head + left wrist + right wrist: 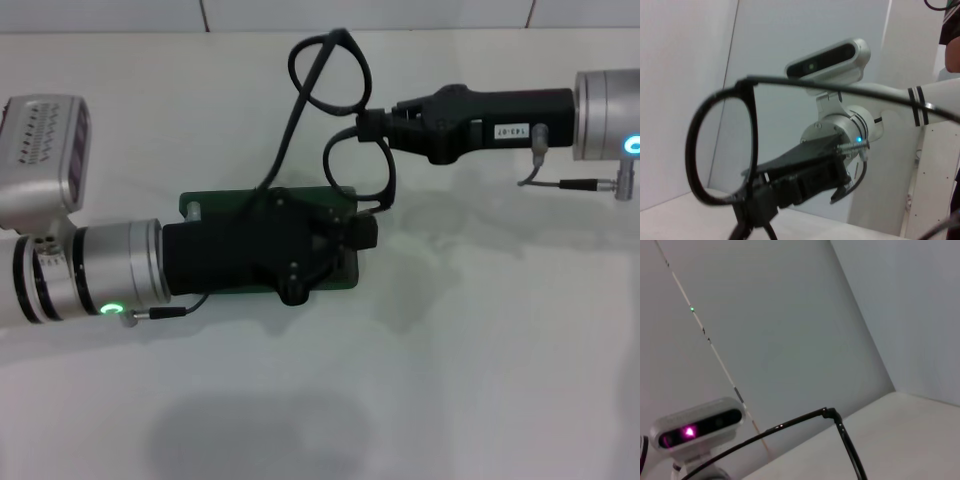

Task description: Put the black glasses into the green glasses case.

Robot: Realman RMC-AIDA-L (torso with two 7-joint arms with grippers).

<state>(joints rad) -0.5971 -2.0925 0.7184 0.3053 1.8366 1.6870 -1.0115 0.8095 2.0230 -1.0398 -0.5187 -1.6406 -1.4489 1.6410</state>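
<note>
The black glasses [333,68] hang in the air over the white table, pinched at the bridge by my right gripper [372,125], which is shut on them. One temple arm trails down towards the green glasses case [215,205]. The case lies flat on the table, mostly covered by my left gripper [358,238], which rests over it with its tip at the case's right end. The left wrist view shows one lens [722,145] and the right gripper [757,200] holding the frame. The right wrist view shows a temple arm and hinge [840,427].
The white table [450,380] stretches around the case up to a tiled wall at the back. My left arm's silver wrist and its camera [45,130] sit at the left edge. The right arm's silver wrist [605,100] comes in from the right.
</note>
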